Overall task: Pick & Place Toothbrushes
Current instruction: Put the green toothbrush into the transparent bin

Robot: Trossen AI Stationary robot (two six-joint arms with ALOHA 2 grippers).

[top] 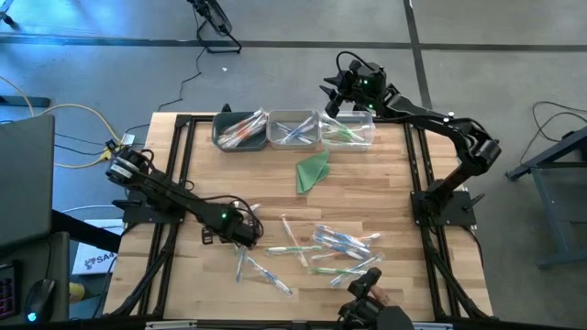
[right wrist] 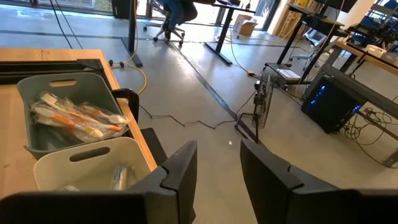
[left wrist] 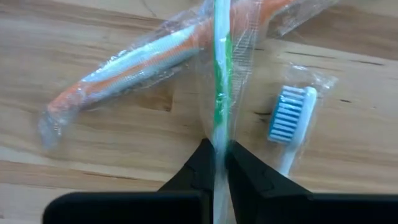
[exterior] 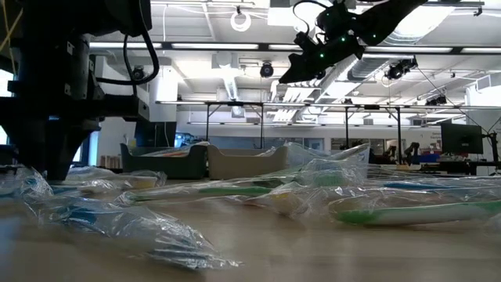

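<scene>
Left-middle of table point(top: 385, 183): left gripper point(left wrist: 219, 163) jaws clamped on a wrapped green toothbrush point(left wrist: 220, 81) lying among scattered toothbrushes point(top: 335, 246). Far edge: right gripper point(right wrist: 217, 163) jaws apart, empty, raised above the bins point(top: 293, 129) holding more.

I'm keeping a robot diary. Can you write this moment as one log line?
left gripper: shut on green toothbrush, on table | right gripper: open, empty, above bins | loose toothbrushes: on table
</scene>
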